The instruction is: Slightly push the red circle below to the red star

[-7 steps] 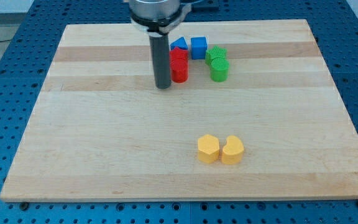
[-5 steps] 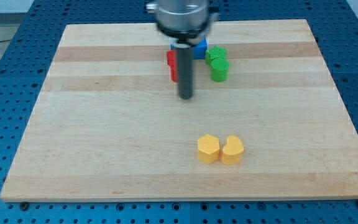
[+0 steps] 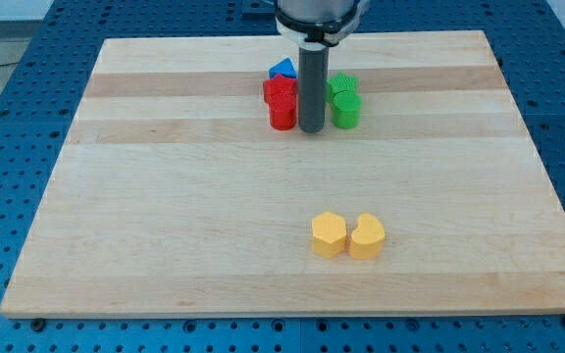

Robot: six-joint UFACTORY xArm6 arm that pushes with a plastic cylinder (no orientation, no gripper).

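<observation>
My tip [image 3: 311,129] sits on the tabletop [image 3: 165,216] between the red pair and the green pair. It's a plain rod (no jaws, so nothing to part or clamp). Red circle [image 3: 282,115] is just to its left, touching the red star [image 3: 280,92] above it. Blue block [image 3: 283,70] lies behind; green blocks [image 3: 345,99] right; yellow blocks [image 3: 348,235] well apart, toward the view's bottom.

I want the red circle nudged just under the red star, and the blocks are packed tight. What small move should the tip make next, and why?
Probably slide my tip toward the view's left, round under the red circle. The tip sits in the gap between that circle and the green blocks, while the circle already lies directly below the red star, so only a slight nudge seems needed.
</observation>
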